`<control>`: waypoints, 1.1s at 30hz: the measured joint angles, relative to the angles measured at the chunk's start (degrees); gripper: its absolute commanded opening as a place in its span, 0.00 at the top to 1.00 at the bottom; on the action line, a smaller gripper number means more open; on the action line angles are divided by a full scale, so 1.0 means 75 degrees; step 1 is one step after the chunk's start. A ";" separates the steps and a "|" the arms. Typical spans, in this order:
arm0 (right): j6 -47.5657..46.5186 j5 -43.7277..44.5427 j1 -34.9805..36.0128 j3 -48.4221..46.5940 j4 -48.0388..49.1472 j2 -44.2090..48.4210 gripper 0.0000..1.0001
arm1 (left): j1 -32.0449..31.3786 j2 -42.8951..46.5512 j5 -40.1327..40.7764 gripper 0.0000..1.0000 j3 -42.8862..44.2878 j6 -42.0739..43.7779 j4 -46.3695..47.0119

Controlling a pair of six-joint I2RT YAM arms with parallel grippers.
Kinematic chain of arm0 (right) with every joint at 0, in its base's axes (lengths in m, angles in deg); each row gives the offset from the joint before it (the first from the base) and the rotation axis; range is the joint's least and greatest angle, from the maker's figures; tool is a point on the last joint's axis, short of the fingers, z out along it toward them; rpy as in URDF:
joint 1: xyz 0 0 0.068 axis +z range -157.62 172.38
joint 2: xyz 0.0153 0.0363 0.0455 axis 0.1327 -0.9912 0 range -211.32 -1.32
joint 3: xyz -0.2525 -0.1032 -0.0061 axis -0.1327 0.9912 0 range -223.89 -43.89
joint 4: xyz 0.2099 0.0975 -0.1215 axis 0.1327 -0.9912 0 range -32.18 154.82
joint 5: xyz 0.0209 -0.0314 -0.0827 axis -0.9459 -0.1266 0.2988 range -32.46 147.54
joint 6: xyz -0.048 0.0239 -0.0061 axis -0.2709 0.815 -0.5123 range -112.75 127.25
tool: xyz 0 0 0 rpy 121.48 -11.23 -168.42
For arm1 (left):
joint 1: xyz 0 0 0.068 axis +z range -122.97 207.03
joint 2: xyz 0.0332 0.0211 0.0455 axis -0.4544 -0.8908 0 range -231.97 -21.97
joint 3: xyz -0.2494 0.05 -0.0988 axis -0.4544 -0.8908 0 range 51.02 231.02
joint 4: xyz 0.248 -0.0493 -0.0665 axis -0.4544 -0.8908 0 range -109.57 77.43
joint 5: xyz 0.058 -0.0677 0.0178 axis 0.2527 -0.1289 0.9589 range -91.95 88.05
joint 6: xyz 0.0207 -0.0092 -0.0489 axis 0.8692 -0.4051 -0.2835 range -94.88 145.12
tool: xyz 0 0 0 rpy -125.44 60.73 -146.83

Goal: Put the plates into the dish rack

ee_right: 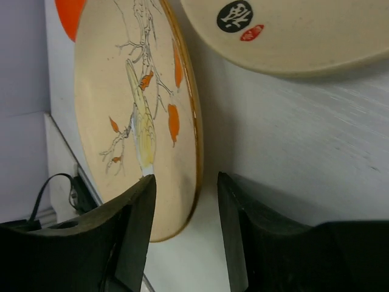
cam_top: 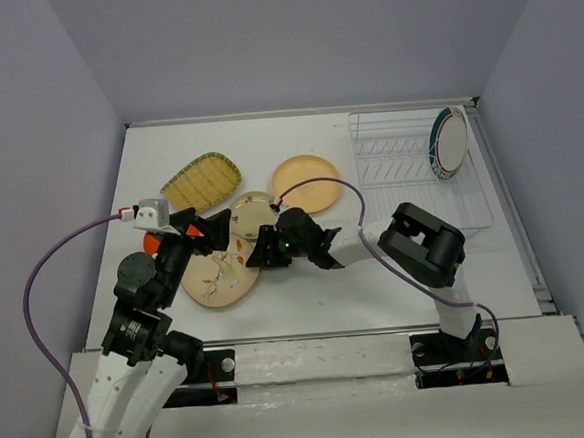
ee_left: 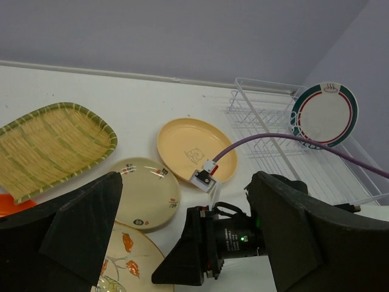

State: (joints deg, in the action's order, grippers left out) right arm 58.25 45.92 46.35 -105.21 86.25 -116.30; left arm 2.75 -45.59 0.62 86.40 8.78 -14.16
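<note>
The cream oval leaf-print plate [cam_top: 216, 276] lies at the table's near left. My right gripper [cam_top: 261, 251] is open at its right rim. In the right wrist view [ee_right: 185, 213] the plate's edge [ee_right: 193, 140] sits between the two jaws, untouched. My left gripper [cam_top: 209, 231] is open and empty high above the plates, facing the right gripper [ee_left: 209, 246]. The small beige floral plate [cam_top: 252, 214], orange-tan plate [cam_top: 306, 183] and woven yellow-green plate [cam_top: 201, 181] lie flat. The orange-red plate [cam_top: 148, 243] is mostly hidden. The white green-red-rimmed plate [cam_top: 448, 143] stands in the dish rack [cam_top: 394, 177].
The right arm's elbow [cam_top: 429, 241] sits in front of the rack's near edge. A purple cable [cam_top: 315, 185] loops over the orange-tan plate. Walls close the table at the back and on both sides.
</note>
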 measured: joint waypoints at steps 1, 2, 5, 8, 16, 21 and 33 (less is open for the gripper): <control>0.0079 -0.0087 0.0000 -0.0067 0.0122 -0.0122 0.52 | 0.0000 0.0000 -0.0009 0.01 0.0000 0.0000 0.0000; 0.0192 -0.0195 0.0000 -0.0146 0.0309 -0.0274 0.55 | 0.0000 0.0000 -0.0020 0.01 0.0000 0.0000 0.0000; 0.0437 -0.0423 0.0000 -0.0370 0.0711 -0.0662 0.69 | 0.0000 0.0000 -0.0052 0.01 0.0000 -0.0003 0.0000; 0.0697 -0.0545 -0.0003 -0.0405 0.0997 -0.0892 0.86 | 0.0000 0.0000 -0.0079 0.01 0.0000 -0.0003 0.0000; 0.1029 -0.0449 -0.0032 0.0589 0.1122 -0.0189 0.93 | 0.0000 0.0023 -0.0082 0.01 0.0000 -0.0003 0.0000; 0.0315 0.0114 -0.0029 0.1445 -0.0166 0.1629 0.93 | 0.0000 0.0064 -0.0119 0.01 0.0000 -0.0003 0.0000; -0.3220 0.3876 -0.2072 -0.0906 -0.4878 0.5791 0.93 | 0.0000 0.0184 -0.0437 0.01 0.0000 -0.0020 0.0003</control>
State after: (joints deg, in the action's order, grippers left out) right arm 34.10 74.99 30.81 -112.01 49.66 -72.87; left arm 2.75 -44.21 -2.66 86.40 8.63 -14.14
